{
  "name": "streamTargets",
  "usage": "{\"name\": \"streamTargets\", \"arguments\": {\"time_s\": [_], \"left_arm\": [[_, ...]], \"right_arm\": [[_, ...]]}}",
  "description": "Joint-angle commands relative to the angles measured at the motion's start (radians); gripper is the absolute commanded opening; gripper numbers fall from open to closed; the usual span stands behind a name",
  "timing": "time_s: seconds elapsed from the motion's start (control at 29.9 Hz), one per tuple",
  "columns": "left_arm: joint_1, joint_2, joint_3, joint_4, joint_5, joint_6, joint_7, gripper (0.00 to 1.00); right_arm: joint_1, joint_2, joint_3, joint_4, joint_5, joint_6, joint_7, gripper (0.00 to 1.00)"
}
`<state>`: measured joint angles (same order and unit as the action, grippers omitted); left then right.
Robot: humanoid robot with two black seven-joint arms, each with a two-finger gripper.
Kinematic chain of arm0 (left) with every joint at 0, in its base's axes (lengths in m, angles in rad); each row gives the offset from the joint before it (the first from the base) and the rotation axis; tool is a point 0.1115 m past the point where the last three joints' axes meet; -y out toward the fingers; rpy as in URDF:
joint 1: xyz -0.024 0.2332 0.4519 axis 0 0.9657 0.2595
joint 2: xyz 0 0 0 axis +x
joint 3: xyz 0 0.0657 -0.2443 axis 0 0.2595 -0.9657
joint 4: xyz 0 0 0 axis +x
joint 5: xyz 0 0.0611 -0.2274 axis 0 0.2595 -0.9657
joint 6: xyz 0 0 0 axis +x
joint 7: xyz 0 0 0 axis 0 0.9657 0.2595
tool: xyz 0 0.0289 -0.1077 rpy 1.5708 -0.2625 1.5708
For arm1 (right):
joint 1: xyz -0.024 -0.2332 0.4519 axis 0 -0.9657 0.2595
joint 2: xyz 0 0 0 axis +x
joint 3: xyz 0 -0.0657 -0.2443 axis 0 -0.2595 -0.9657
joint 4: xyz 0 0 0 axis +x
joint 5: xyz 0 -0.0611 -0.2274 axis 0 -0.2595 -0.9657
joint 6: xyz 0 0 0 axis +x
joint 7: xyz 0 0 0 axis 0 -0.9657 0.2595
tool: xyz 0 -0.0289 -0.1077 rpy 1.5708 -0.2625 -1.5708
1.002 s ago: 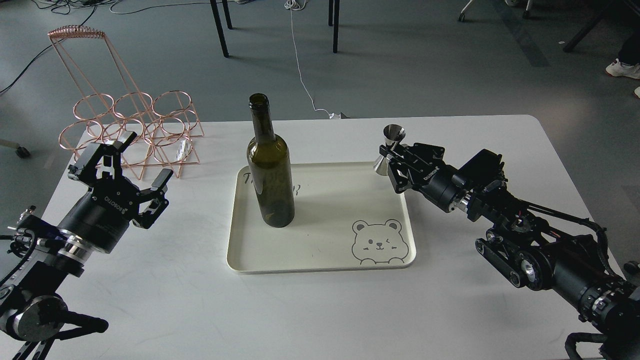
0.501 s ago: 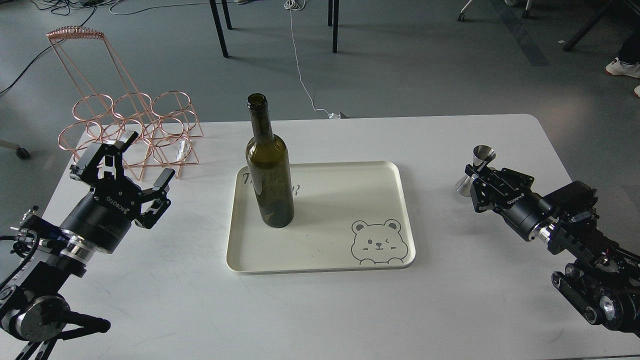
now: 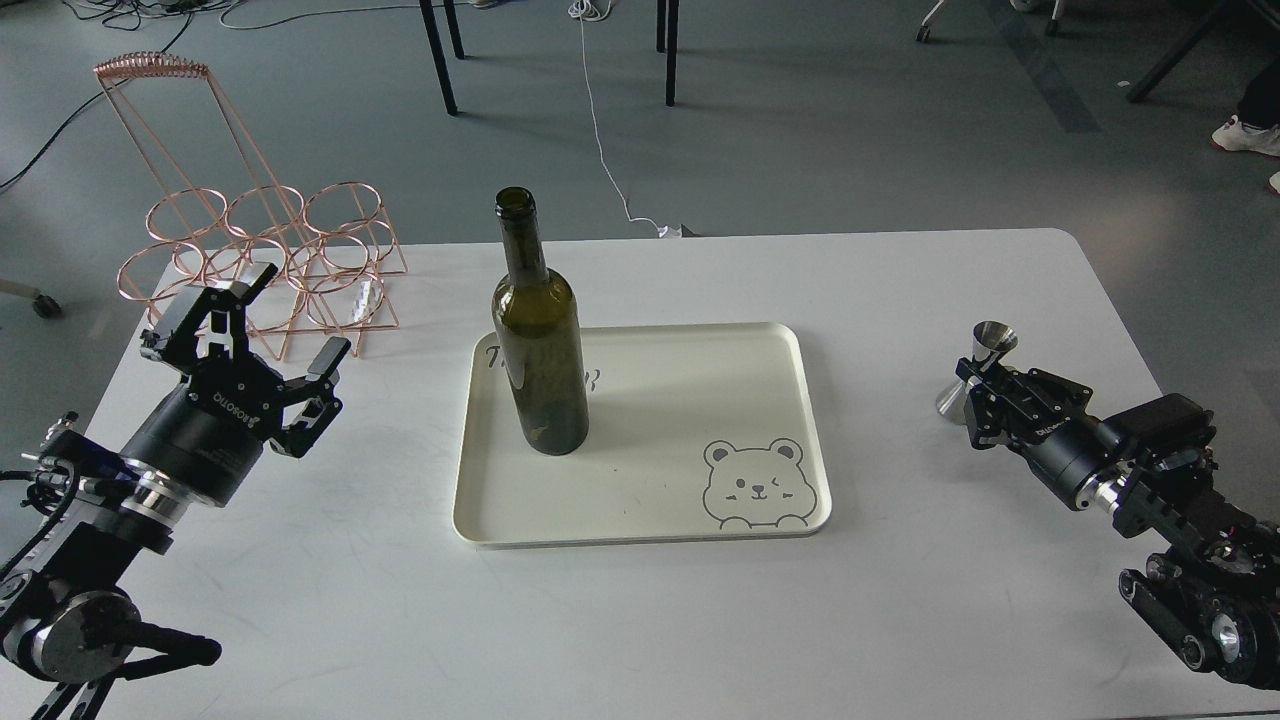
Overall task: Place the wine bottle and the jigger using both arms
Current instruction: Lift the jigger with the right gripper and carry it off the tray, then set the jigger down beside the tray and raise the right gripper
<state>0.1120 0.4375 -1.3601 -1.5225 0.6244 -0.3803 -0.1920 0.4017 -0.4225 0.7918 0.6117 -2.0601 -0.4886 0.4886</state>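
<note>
The white worktop carries a cream tray; the bottle stands upright on its left part. The left gripper hovers, jaws wide. The right gripper clamps the jigger right of the tray.

Open tabletop either side of the tray; upright wine bottle blocking its left half.

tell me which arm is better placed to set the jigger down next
Right. The right gripper is shut on the jigger above the table, right of the tray. The left gripper stands open and empty beside the copper rack, far from the jigger.
</note>
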Motion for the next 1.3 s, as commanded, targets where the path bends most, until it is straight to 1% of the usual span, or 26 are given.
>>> {"name": "streamTargets", "arguments": {"time_s": [0.0,0.03,0.07,0.13,0.27,0.3,0.5,0.73,0.84,0.97,1.04,1.14,1.27], "left_arm": [[0.0,-0.003,0.001,-0.002,0.002,0.0,0.0,0.98],[0.002,-0.005,0.004,-0.004,0.002,0.0,0.0,0.98],[0.0,-0.006,0.004,-0.004,0.002,0.0,0.0,0.98],[0.0,-0.022,0.006,-0.005,0.003,0.0,0.002,0.98],[0.0,-0.045,0.007,-0.005,0.008,0.0,0.005,0.98],[0.0,-0.049,0.007,-0.005,0.008,0.0,0.006,0.98],[0.0,-0.062,0.009,-0.005,0.009,0.001,0.006,0.98],[0.0,-0.06,0.009,-0.005,0.009,0.0,0.006,0.98],[-0.002,-0.059,0.009,-0.005,0.009,0.0,0.006,0.98],[-0.002,-0.052,0.004,-0.005,0.009,-0.002,0.003,0.98],[-0.002,-0.049,-0.001,-0.007,0.011,-0.009,0.0,0.98],[-0.002,-0.03,-0.005,-0.024,0.012,-0.048,-0.001,0.98],[-0.002,0.01,-0.005,-0.059,0.026,-0.054,-0.003,0.98]], "right_arm": [[0.0,-0.004,-0.005,0.0,0.029,0.0,0.0,0.45],[0.002,-0.005,-0.008,0.0,0.037,0.0,0.0,0.62],[0.0,-0.007,-0.008,0.0,0.043,0.0,0.0,0.7],[0.0,-0.016,-0.009,0.003,0.044,0.0,0.0,0.74],[-0.001,-0.05,-0.011,0.023,0.046,0.0,0.0,0.91],[-0.003,-0.065,-0.013,0.031,0.046,0.0,0.0,0.93],[-0.064,-0.183,-0.052,0.147,0.115,0.0,0.0,0.96],[-0.152,-0.381,-0.18,0.321,0.294,0.0,0.0,0.96],[-0.194,-0.467,-0.235,0.457,0.398,0.0,0.0,0.96],[-0.213,-0.584,-0.319,0.71,0.627,0.0,0.0,0.97],[-0.201,-0.599,-0.335,0.821,0.772,0.0,0.0,0.97],[-0.15,-0.595,-0.322,0.933,0.98,0.0,0.0,0.98],[-0.003,-0.553,-0.319,0.956,1.297,0.0,0.0,0.98]]}}
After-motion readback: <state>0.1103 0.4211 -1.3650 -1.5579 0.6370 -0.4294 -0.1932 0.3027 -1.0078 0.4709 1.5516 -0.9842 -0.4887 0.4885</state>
